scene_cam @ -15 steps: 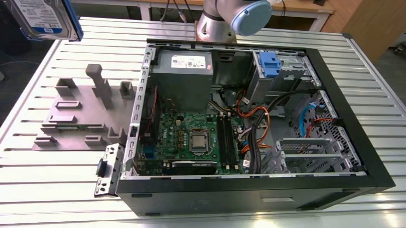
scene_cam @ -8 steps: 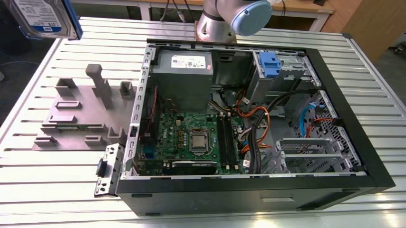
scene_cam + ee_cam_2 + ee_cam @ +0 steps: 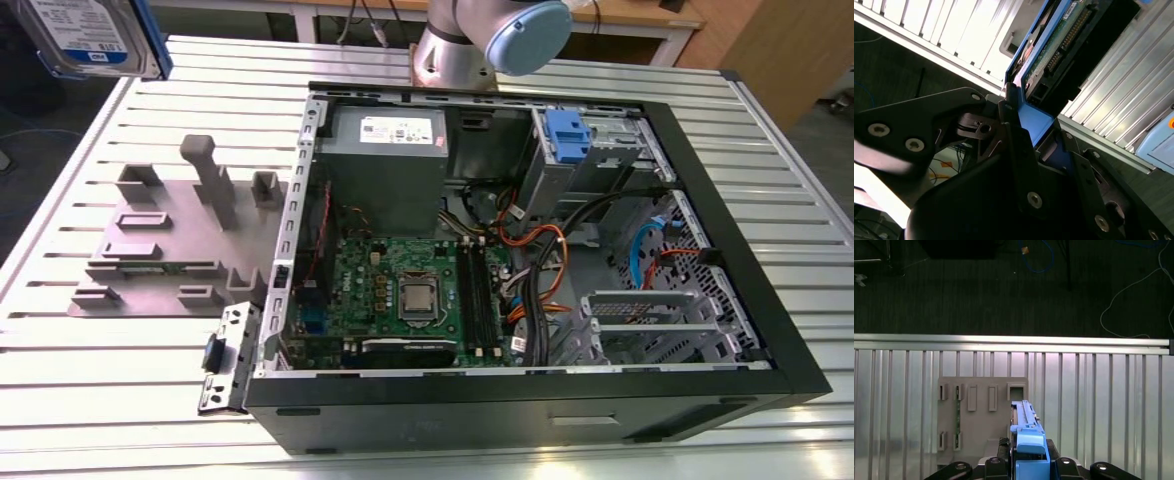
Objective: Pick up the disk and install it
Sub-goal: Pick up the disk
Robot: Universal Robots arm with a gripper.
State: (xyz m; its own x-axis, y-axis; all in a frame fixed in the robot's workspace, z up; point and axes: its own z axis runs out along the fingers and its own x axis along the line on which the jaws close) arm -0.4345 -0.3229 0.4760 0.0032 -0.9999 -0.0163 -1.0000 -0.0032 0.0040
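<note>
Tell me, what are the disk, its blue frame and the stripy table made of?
The disk: probably metal, going by its grey-silver edges, with a white-and-blue label that looks like paper. Its frame: likely plastic, being smooth, evenly bright blue and moulded in shape. The table: seemingly aluminium, pale silver with a soft sheen and long ribbed slats.

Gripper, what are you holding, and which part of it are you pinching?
The gripper holds the disk, pinched at one end of its blue carrier.

Silver arm tube capped by a round pale-blue joint cover; matt black gripper links, studded with bright silver screws.
</note>
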